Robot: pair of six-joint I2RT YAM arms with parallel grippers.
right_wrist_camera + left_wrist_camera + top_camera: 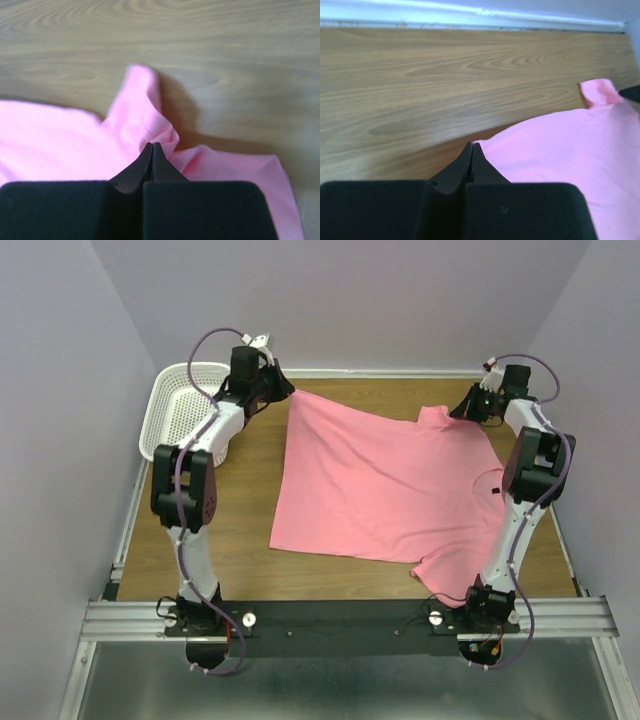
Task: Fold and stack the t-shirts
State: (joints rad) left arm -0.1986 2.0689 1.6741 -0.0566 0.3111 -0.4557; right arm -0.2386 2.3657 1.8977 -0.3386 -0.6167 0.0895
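Holding the t-shirt (385, 485) by its far edge, both sets of jaws are clenched on fabric: left jaws at the far-left corner, right jaws by the far-right sleeve. The t-shirt lies spread mid-bench (240, 540). Move your arms up together, keeping that edge taut.

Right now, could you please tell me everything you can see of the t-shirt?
The t-shirt is plain salmon pink, of thin soft fabric with no print. It lies spread nearly flat and slightly skewed on the wooden table, with one short sleeve pointing toward the near right. The left gripper is shut on its far left corner. The right gripper is shut on a bunched fold at its far right, near what looks like the neckline. The right arm crosses over its right edge.
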